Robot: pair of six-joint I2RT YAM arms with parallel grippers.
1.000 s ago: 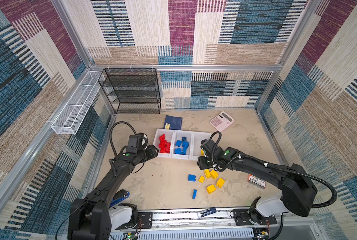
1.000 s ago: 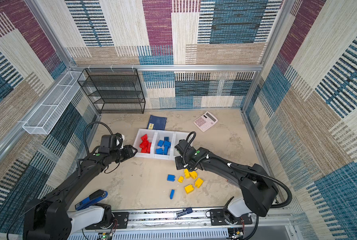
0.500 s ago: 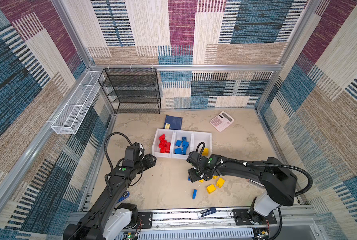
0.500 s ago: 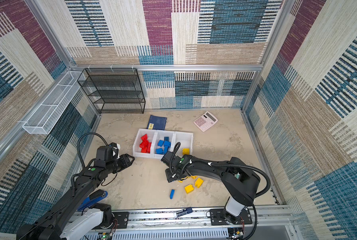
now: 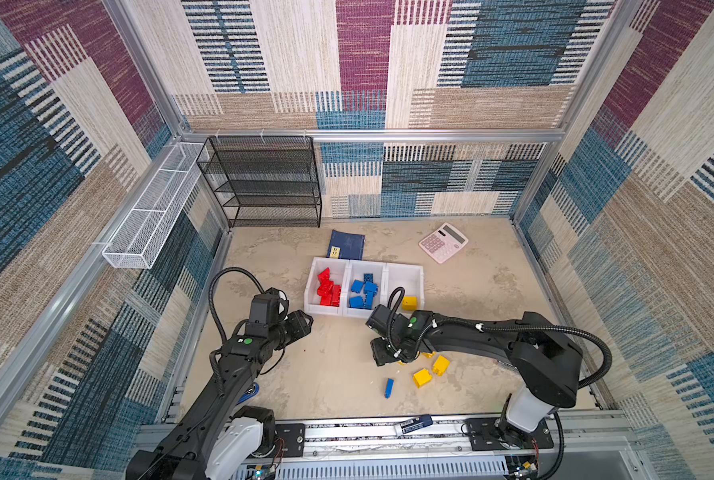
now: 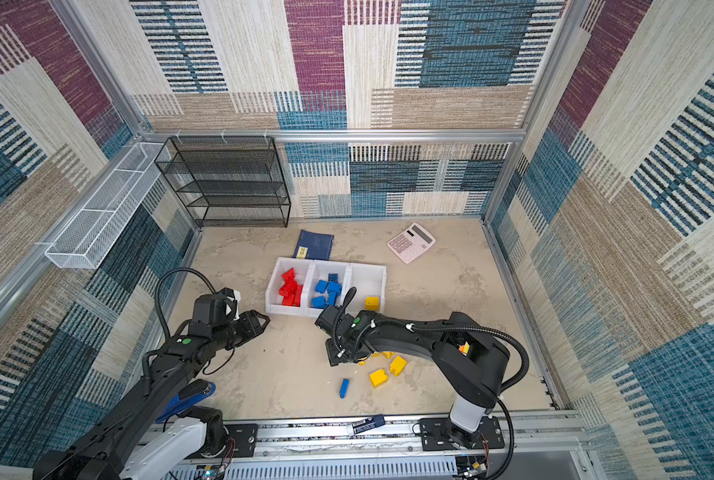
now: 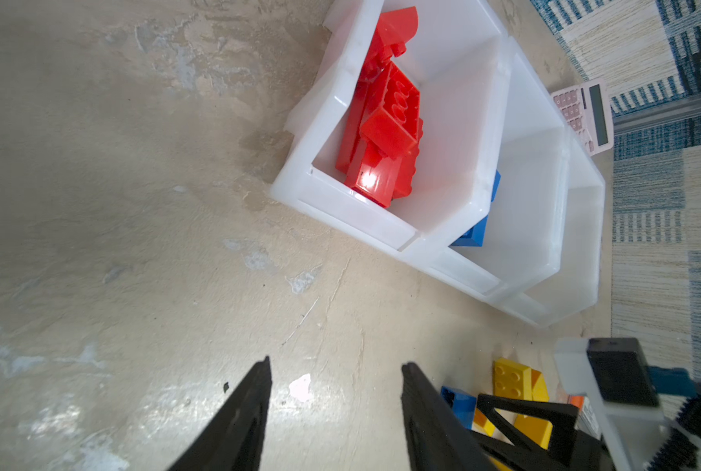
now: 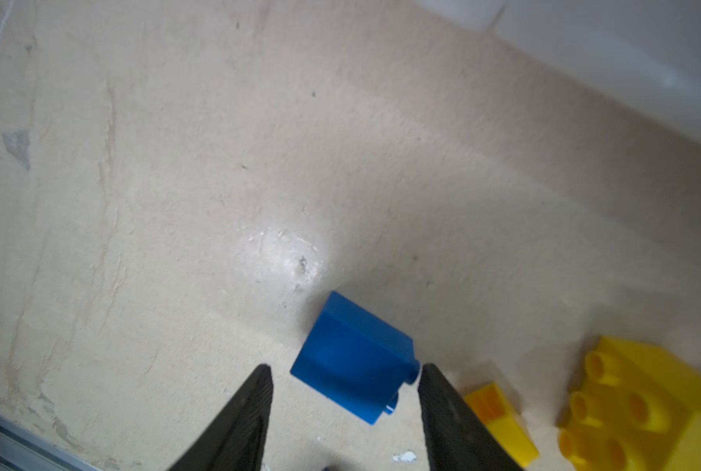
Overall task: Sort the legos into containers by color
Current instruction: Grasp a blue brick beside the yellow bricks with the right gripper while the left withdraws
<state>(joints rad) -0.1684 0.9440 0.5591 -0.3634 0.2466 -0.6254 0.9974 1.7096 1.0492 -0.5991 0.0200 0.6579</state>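
Small yellow lego (image 8: 499,420) beside blue lego (image 8: 353,359)

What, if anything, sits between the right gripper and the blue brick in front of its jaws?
Nothing visible. The blue brick lies at the jaw tips of the open right gripper; a small yellow brick sits outside one jaw, not in the way.

My desk (image 8: 137,204) is matt, rough and plaster-like. The legos (image 7: 389,118) are glossy, smooth plastic, the containers (image 7: 455,134) milky white plastic with a soft sheen.
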